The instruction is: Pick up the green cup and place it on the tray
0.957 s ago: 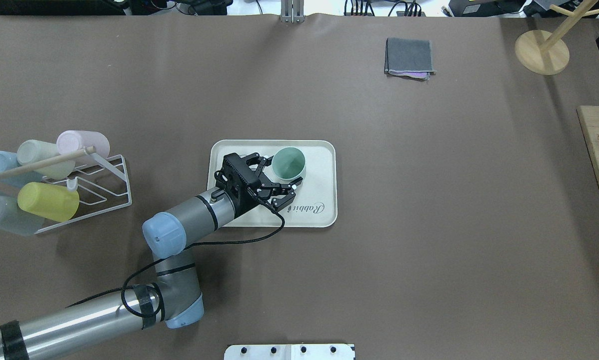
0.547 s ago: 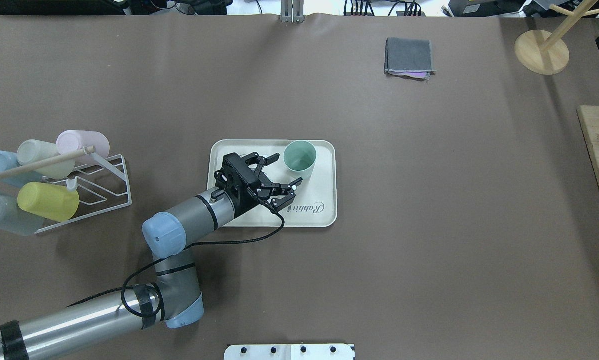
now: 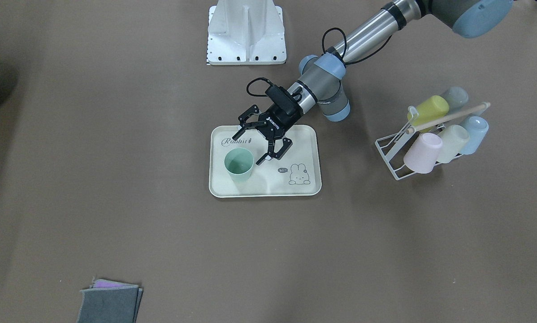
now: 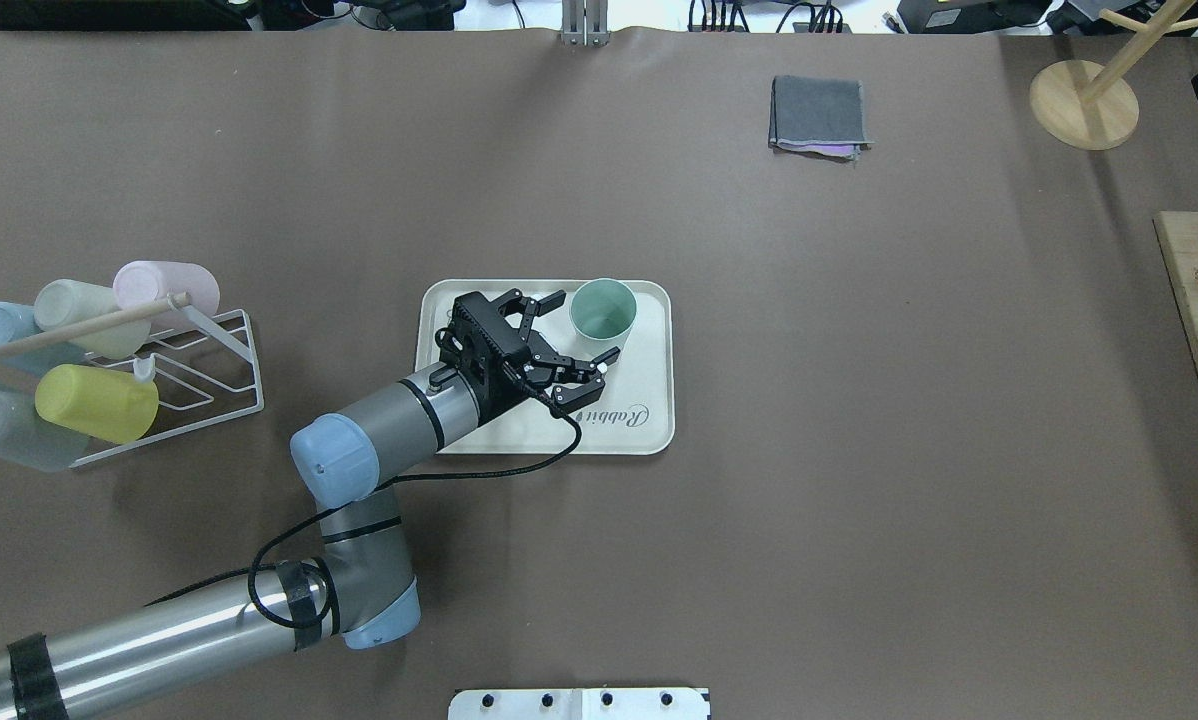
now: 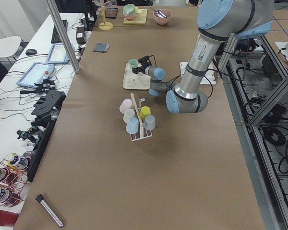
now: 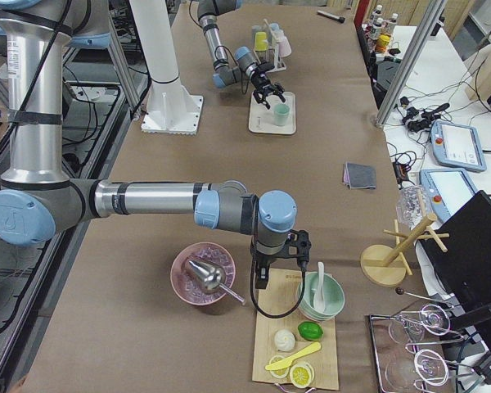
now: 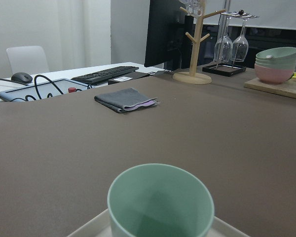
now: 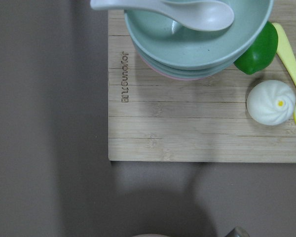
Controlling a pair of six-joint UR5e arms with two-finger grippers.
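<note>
The green cup (image 4: 603, 310) stands upright on the far right part of the cream tray (image 4: 649, 425), and shows also in the front view (image 3: 239, 165) and, close up, in the left wrist view (image 7: 160, 202). My left gripper (image 4: 584, 327) is open and empty just before the cup, its jaws apart from it and above the tray (image 3: 309, 188). My right gripper (image 6: 299, 246) hangs far off over the wooden board, seen only in the right side view. It is open.
A white wire rack (image 4: 189, 360) with several pastel cups stands at the left. A folded grey cloth (image 4: 819, 115) and a wooden stand (image 4: 1084, 100) lie far right. The wooden board (image 8: 187, 123) holds stacked bowls (image 8: 197, 34) and food.
The cup has left the gripper's fingers and now stands free, a little farther right on the tray. The left gripper has opened wider and shifted slightly.
</note>
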